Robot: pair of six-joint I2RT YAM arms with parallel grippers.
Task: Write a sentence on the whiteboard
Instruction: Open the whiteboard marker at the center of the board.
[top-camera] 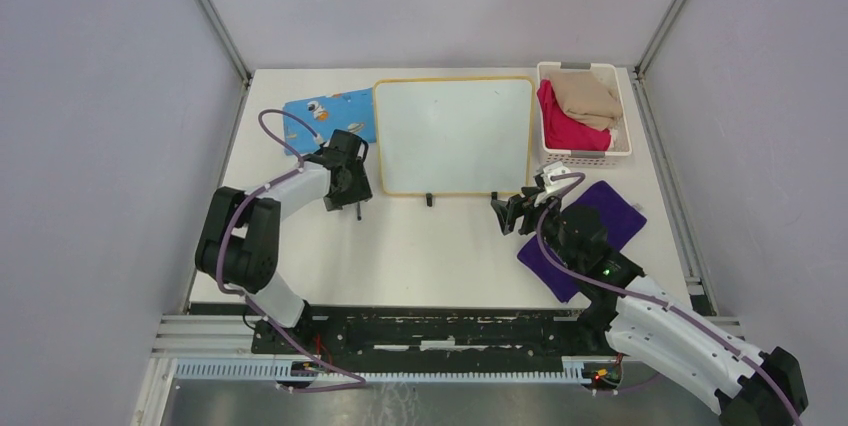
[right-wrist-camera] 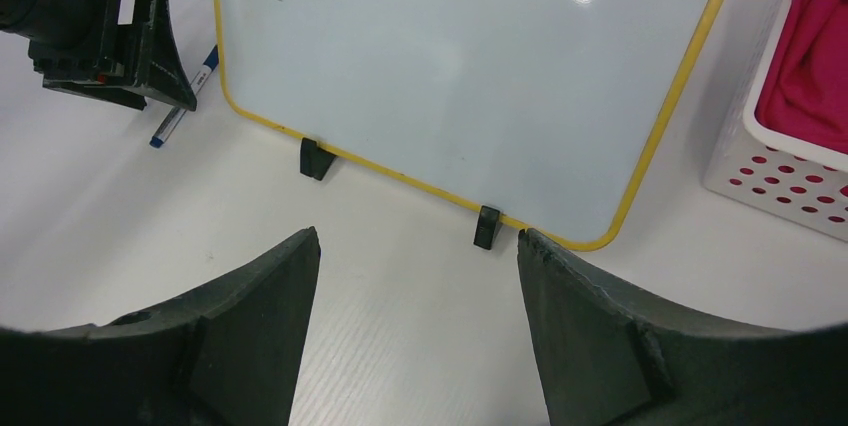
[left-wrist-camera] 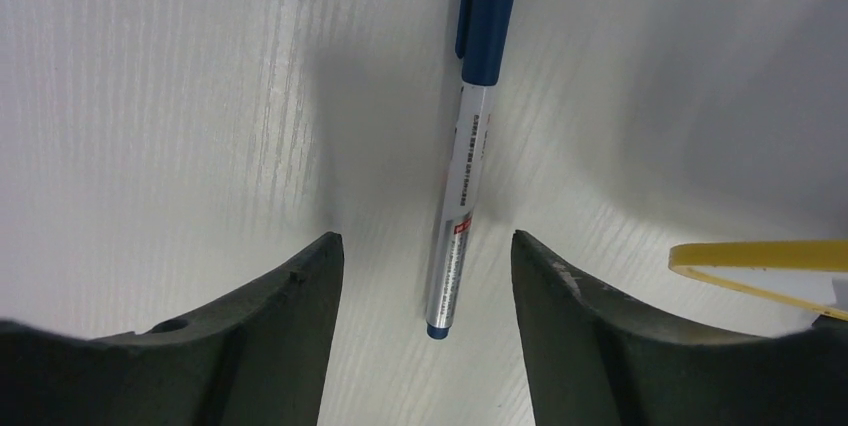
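The whiteboard lies flat on the table, directly ahead of the right gripper and just beyond the right-hand finger of the left gripper. Its writing surface shows no marks in any view, so no part of the sentence has been written. Two black clips sit on the long edge nearest the right gripper.

Check the blue marker. It lies on the table between the two fingers of the left gripper, rear end level with the fingertips and capped end pointing away from them. The cap is on.

Left gripper: jaws apart, one on each side of the marker barrel, with a visible gap on both sides. Nothing is clamped. Right gripper: jaws apart, nothing between them, hovering just short of the clipped edge.

Judged progress: the task is at its first step. Remaining, as far as you can judge: close on the marker, lift it, remove the cap, carry the tip to the board, write the full sentence.

Further out, a blue patterned cloth lies beyond the left gripper, a purple cloth under the right arm, and a white basket of fabrics beyond it.
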